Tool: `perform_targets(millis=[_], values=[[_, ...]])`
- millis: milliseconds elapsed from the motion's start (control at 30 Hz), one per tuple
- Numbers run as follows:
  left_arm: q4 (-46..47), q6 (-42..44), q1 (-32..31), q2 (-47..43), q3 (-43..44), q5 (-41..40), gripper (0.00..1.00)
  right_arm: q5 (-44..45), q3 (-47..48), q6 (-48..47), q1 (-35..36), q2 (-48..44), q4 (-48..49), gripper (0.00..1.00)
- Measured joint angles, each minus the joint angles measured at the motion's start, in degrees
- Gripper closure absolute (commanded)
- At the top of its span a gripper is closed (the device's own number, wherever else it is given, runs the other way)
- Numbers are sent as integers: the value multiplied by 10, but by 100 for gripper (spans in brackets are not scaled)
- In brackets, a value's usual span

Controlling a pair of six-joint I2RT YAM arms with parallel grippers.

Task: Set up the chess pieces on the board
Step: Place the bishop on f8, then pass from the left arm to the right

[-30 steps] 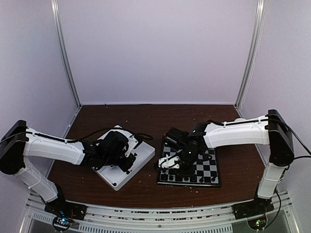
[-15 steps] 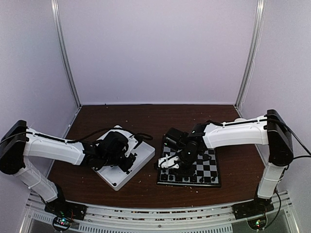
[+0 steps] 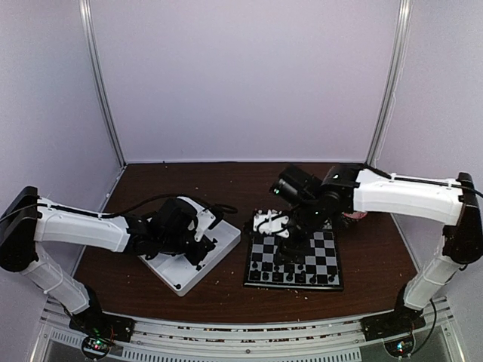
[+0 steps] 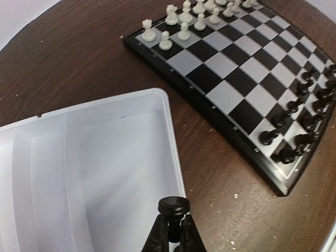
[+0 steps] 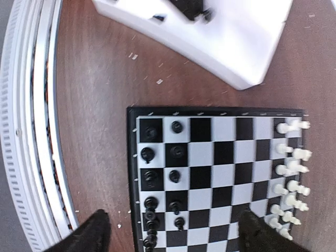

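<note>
On the dark bench (image 3: pixel 189 177), my left pincer (image 4: pixel 172 223) pinches a black pawn (image 4: pixel 173 206) over the white tray (image 4: pixel 105 157). My right pincer (image 5: pixel 176 231) gapes empty above the board (image 5: pixel 223 152). Carried carelessly, the pawn could topple seated black pieces (image 4: pixel 268 137).

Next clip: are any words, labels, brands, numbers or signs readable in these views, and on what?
No readable text in any view.
The board: no letters or numbers along its border.
The white tray: blank.
The black chess piece in the left tool: unmarked.
The left arm and right arm: no legible marking.
The base electronics: too small to read.
</note>
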Motion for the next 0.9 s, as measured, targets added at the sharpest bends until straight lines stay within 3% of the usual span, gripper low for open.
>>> perform_targets(millis=[200,300,400,500,733,900], values=[[-2,0,51,-6,39,204,100,-98,11,38,-145,-102,68,0],[-2,-6,68,3,68,296,100,-143,13,29,-185,-94,82,15],[-14,-14,77,33,110,396,100,-190,14,-6,-167,-78,80,31],[-32,-19,79,72,151,478,100,-200,35,-60,-132,-68,63,40],[-75,-32,79,114,196,617,100,-175,64,-153,-51,-54,54,40],[-73,-49,79,125,207,673,100,-126,64,-199,-18,-38,56,42]])
